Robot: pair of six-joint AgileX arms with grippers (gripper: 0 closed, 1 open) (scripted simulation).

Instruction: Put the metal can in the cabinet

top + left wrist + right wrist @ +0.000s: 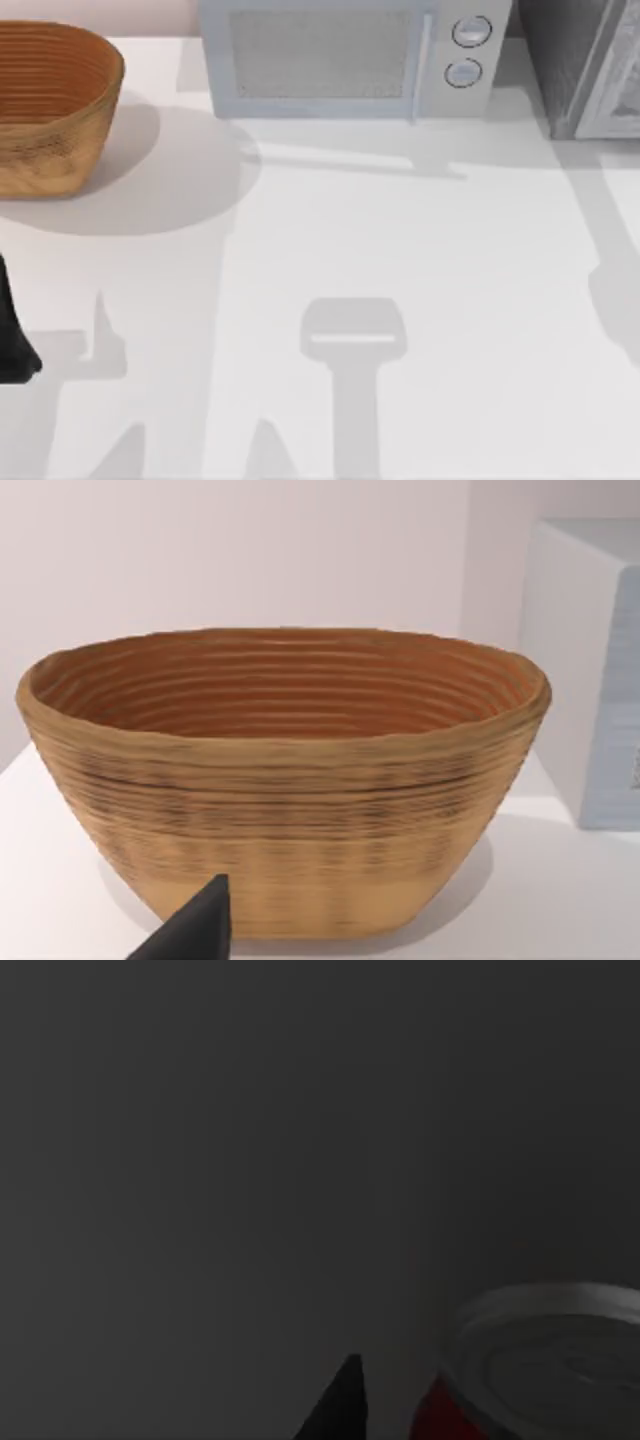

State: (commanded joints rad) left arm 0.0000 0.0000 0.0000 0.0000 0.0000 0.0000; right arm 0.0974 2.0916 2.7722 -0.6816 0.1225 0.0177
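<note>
We are seeing the metal can (545, 1360) in the right wrist view, standing upright with its silver top facing up and its long axis vertical; a strip of its red side is showing below the rim. It is sitting against a dark, plain grey surround, and we cannot tell from this view what that surface is. One dark fingertip (340, 1405) of our right end effector is poking in just beside the can, apart from it. We cannot tell whether the right end effector is released or clenched.

From above, the cabinet (585, 65) is standing at the far right corner of the counter (400, 250), its lighter framed door angled toward the counter's right edge. The light-grey microwave (345, 55) with two round knobs is sitting to its left, along the back edge.

Our left arm (12, 335) is hanging at the counter's left edge, near the woven basket (50, 105) in the far left corner. In the left wrist view the left end effector is facing the basket's side wall, one dark fingertip (195, 930) showing in front of it; its state cannot be told either.
</note>
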